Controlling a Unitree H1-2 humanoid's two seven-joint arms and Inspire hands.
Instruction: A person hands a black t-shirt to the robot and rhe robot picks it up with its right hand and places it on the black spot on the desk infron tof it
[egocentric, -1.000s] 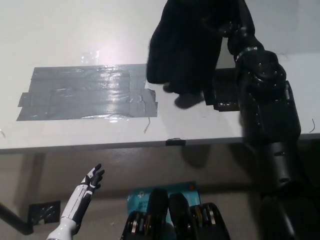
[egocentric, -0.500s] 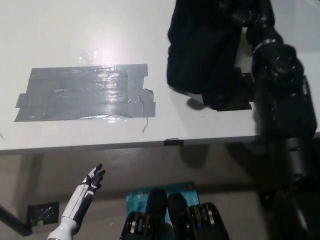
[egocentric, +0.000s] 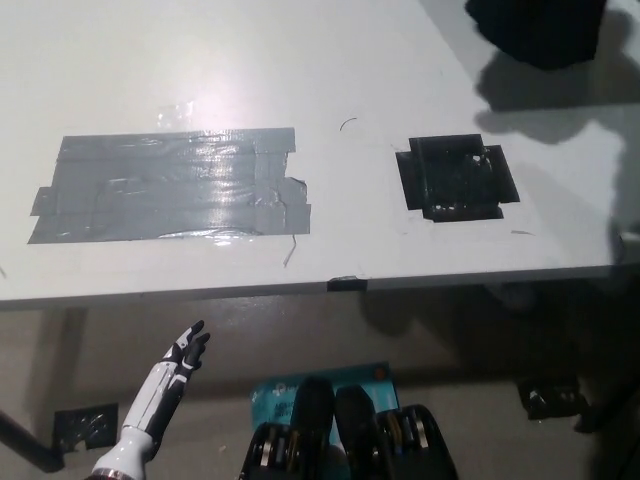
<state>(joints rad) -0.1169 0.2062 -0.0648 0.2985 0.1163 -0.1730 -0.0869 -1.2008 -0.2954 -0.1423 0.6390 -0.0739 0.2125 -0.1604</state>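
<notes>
The black t-shirt (egocentric: 540, 30) shows as a dark bundle at the top right corner of the head view, cut off by the picture's edge and well beyond the black spot. Its shadow falls on the white desk (egocentric: 380, 60) just below it. The black spot (egocentric: 458, 178), a square of dark tape, lies bare on the desk's right half. Neither my black right arm nor its hand can be made out; whatever holds the shirt is outside the picture. My white left hand (egocentric: 185, 352) rests low at the left, below the desk's front edge, fingers apart and holding nothing.
A large patch of grey tape (egocentric: 170, 187) covers the left half of the desk. The desk's front edge (egocentric: 330, 285) runs across the middle of the picture. On the floor below lies a blue item (egocentric: 290, 392).
The black right arm, which covered the right side of the desk, has left the picture. The t-shirt has moved up and right, uncovering the black spot. The left hand is unmoved.
</notes>
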